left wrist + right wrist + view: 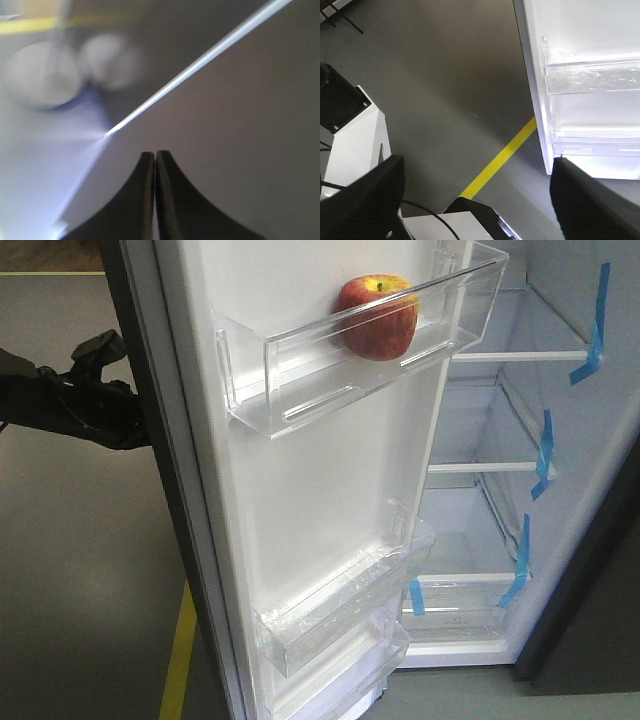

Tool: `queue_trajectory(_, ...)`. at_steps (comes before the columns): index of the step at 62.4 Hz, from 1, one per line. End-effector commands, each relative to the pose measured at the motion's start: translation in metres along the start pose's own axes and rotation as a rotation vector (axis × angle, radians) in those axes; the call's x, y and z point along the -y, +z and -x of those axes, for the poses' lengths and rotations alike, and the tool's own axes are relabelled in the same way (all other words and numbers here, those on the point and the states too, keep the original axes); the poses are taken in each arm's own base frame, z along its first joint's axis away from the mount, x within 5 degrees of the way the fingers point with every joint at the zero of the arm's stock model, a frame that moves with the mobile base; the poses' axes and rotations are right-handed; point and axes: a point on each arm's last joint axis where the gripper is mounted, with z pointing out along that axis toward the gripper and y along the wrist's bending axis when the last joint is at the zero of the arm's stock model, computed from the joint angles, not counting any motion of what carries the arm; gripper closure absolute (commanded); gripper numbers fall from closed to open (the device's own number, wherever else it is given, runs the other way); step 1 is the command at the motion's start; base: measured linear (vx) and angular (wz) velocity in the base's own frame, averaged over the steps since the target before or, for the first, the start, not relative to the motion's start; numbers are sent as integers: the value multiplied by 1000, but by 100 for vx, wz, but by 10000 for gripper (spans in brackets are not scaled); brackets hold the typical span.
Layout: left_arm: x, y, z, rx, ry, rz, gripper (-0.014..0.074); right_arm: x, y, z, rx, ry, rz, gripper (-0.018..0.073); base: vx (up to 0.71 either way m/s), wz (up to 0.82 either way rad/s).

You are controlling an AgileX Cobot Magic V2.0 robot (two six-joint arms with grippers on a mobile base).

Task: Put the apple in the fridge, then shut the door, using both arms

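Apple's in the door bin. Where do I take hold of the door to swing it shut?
Take the door at its near free edge, the tall dark strip left of the white liner, about mid-height. Come from the outer left side, where the left gripper sits shut; the bins crowd the inner face. A flat push there would likely do too.

The black left arm (60, 400) reaches in from the left edge of the front view. The left gripper (155, 162) has its two dark fingers pressed together, holding nothing. The right gripper (477, 165) is spread wide and empty.
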Motion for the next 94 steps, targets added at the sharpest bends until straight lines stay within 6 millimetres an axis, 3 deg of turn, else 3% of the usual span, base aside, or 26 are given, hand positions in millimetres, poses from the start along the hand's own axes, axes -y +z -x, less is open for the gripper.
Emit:
queue_trajectory(1,34,-18,18,95,37,-96,603,-2,-3,11,67,5,5,-12,0,0)
queue_trajectory(16,61,-3,11,46,75,-156,603,-2,-3,11,67,5,5,-12,0,0)
queue_trajectory(47,134,32,-14,-58,177,-301,603,-2,-3,11,67,5,5,-12,0,0)
queue_trajectory(94,275,71,-74,-44,348,-568,603,-2,-3,11,67,5,5,-12,0,0)
